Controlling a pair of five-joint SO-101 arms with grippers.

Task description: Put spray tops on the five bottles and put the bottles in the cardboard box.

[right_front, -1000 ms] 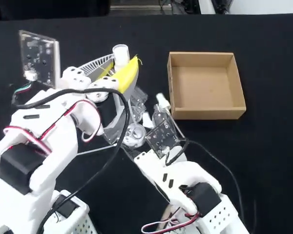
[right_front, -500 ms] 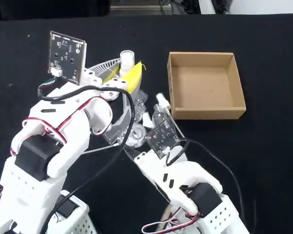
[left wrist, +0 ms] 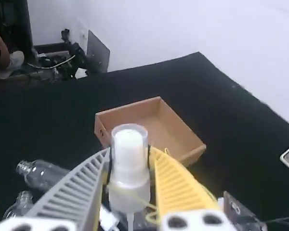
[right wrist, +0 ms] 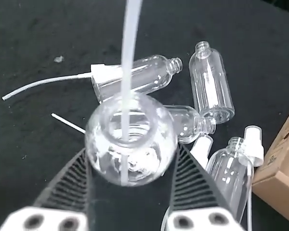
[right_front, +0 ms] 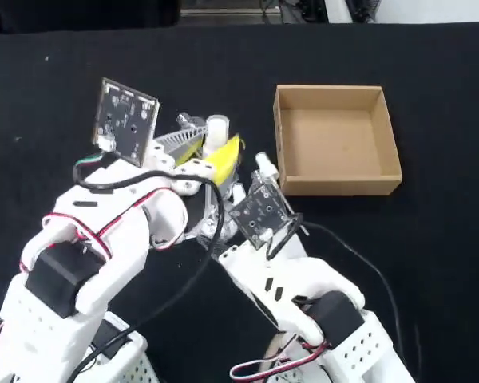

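My left gripper [left wrist: 129,166] is shut on a white spray top [left wrist: 128,154], held between its grey and yellow fingers; in the high view that gripper [right_front: 214,145] sits left of the cardboard box [right_front: 331,89]. My right gripper [right wrist: 131,161] is shut on an upright clear bottle [right wrist: 147,166]. The spray top's thin tube [right wrist: 130,48] hangs down into the bottle's open mouth. The box [left wrist: 127,109] has nothing in it.
Three uncapped bottles [right wrist: 151,74] [right wrist: 212,84] [right wrist: 188,122] lie on the black table beyond the held one. A bottle with a spray top beside its open neck lies by the box corner [right wrist: 284,166]. A loose spray top [right wrist: 103,74] lies nearby.
My left arm has lowered the spray top toward the right gripper's bottle. The right arm has shifted only slightly.
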